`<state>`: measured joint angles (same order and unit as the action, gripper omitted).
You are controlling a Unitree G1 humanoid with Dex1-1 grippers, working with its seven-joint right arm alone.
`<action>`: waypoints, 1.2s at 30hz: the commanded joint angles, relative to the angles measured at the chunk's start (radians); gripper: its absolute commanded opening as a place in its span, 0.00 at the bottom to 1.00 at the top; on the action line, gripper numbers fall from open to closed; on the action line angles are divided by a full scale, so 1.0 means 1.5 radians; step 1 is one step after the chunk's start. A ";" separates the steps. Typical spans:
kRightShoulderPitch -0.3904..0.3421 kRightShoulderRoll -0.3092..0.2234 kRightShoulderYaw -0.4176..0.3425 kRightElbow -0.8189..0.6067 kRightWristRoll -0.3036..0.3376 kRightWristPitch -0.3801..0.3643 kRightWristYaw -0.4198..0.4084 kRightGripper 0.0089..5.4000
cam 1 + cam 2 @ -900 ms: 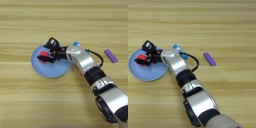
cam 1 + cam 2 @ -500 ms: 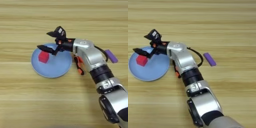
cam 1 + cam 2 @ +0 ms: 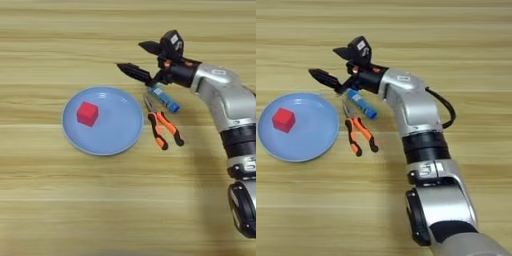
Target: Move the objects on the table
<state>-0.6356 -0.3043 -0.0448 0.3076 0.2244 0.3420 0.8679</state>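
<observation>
Red cube (image 3: 87, 113): sitting inside the light-blue plate (image 3: 120, 137), left of centre.
Right gripper (image 3: 139, 61): we are hovering above the table (image 3: 50, 200) past the plate's far right rim, fingers spread wide, holding nothing.
Blue tube (image 3: 164, 98), pliers (image 3: 162, 128): lying just below us, beside the plate.
Advice: we are judging the tube the nearest next pick; straddle it across its width.

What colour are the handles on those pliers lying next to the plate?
The pliers have orange and black handles, clearest in the left eye view.
</observation>
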 commanded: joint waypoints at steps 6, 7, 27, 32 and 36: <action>-0.015 -0.092 -0.047 -0.022 0.004 -0.015 -0.017 0.99; -0.012 -0.098 -0.047 -0.018 0.001 -0.015 -0.019 0.99; 0.072 -0.213 -0.105 0.058 -0.040 -0.033 -0.086 0.99; 0.123 -0.224 -0.113 0.039 -0.045 -0.015 -0.103 0.99; 0.147 -0.227 -0.117 0.042 -0.047 -0.006 -0.114 0.99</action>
<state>-0.3742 -0.5839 -0.1951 0.4176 0.1584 0.3439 0.7264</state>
